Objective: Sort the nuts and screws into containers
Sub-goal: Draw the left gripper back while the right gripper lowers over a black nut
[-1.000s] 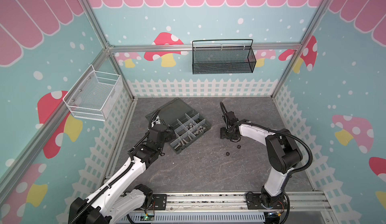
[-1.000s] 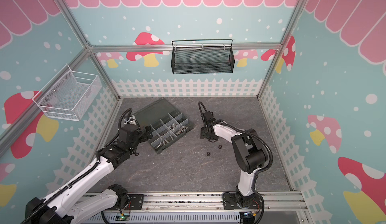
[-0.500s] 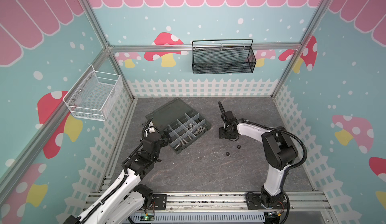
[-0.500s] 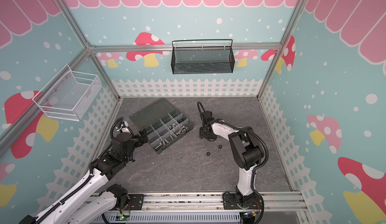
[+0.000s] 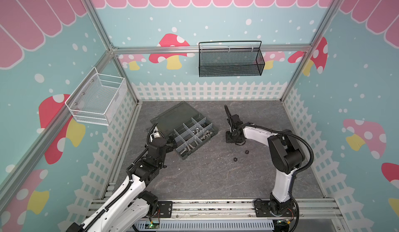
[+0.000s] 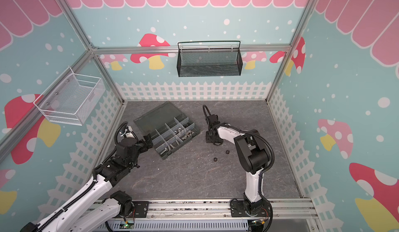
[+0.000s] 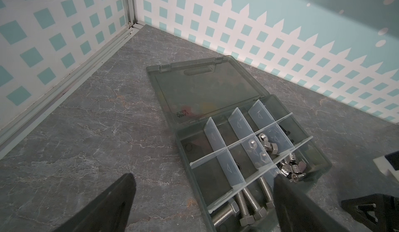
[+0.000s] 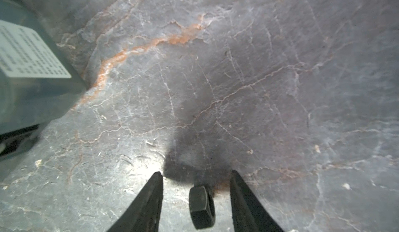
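Right gripper (image 8: 196, 173) is low over the floor (image 8: 280, 68) with jaws partly apart. It straddles a black nut (image 8: 201, 207) standing on edge between the fingers. There is a gap on both sides, so no grip. In both top views this gripper sits right of the box (image 5: 183, 154), apart from it. A loose nut (image 5: 247, 152) and a second loose nut (image 5: 235, 159) lie on the floor near it, clear of the box.

Left gripper (image 7: 204, 176) is wide open and empty, at the box's left end; contact is unclear. The lid (image 7: 205, 86) lies open flat. Silver screws (image 7: 248, 200) are in the compartment nearest that gripper. Hex nuts (image 7: 265, 146) are in a middle compartment, and wing nuts (image 7: 291, 168) in the one beside it.
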`<control>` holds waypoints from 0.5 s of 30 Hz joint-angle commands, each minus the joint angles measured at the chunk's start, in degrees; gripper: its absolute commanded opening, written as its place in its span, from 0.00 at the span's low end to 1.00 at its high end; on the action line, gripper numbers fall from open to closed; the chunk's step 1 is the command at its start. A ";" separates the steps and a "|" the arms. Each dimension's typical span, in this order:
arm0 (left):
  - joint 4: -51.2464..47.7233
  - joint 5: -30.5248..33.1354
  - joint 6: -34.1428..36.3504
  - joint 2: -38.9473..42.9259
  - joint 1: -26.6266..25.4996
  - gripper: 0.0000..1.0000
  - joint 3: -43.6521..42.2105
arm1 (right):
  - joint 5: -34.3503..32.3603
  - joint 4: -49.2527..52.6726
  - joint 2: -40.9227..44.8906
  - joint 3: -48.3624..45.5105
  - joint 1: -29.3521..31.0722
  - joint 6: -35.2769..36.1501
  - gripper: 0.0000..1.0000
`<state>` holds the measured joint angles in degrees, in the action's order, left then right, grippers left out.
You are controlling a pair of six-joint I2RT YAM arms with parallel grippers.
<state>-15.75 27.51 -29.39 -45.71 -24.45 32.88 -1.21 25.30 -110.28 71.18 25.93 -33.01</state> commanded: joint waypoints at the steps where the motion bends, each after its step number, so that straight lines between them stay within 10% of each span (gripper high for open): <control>1: 0.45 1.22 -1.00 0.01 0.32 1.00 -0.54 | 1.54 1.59 -1.90 0.10 0.48 0.01 0.47; 15: 0.10 1.50 -1.55 1.59 0.52 1.00 -1.01 | 1.18 2.74 0.59 0.01 1.00 -1.37 0.11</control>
<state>-15.75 27.70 -29.82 -45.19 -24.38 32.53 -0.30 26.22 -110.26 71.18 26.52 -33.74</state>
